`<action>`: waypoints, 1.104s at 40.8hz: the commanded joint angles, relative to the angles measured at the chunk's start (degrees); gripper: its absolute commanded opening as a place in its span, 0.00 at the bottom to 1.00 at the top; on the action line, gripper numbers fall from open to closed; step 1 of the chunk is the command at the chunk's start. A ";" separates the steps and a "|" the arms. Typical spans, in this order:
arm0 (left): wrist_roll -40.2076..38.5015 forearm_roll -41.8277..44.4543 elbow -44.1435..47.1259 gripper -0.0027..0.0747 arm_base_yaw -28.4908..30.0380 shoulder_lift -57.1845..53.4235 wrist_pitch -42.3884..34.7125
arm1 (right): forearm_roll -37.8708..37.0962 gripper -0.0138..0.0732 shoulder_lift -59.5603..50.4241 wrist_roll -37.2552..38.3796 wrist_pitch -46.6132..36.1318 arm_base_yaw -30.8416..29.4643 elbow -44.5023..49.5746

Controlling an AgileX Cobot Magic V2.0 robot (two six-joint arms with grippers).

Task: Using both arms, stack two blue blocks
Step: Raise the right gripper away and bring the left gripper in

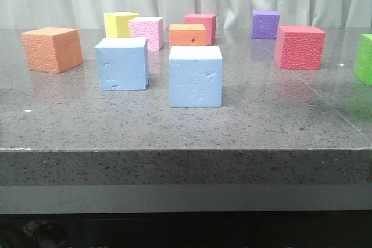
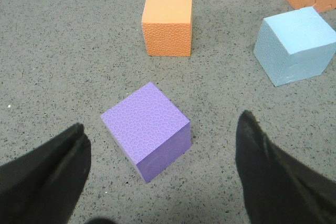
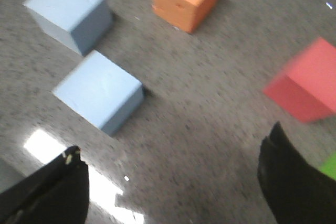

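Two light blue foam cubes stand on the grey stone table. In the front view the left blue cube has jigsaw-like cut lines. The right blue cube stands nearer the front edge and looks a little larger. No gripper shows in the front view. My right gripper is open and empty above bare table. Both blue cubes lie ahead of it, one nearer and one farther. My left gripper is open and empty, hanging over a purple cube. A pebbled blue cube lies beyond it to one side.
Other cubes stand behind the blue ones: a big orange one, yellow, pink, small orange, red, purple, large red and green at the right edge. A curtain hangs behind.
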 commanded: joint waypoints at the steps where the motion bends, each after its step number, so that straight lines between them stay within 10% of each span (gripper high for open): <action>1: -0.14 -0.18 -2.10 0.75 -0.41 0.13 -3.82 | -6.25 0.91 -7.46 5.99 -2.52 -0.30 4.69; 15: 0.09 -3.03 -2.47 0.75 -0.99 0.39 -4.36 | -4.54 0.91 -23.68 8.31 -3.44 -0.30 19.65; 28: 0.59 -3.03 -9.39 0.75 -16.96 7.56 -6.47 | -4.50 0.91 -25.51 8.31 -1.38 -0.30 20.45; 45: -22.85 10.54 -28.76 0.79 -22.75 31.45 0.30 | -4.50 0.91 -25.38 8.31 -1.32 -0.30 20.45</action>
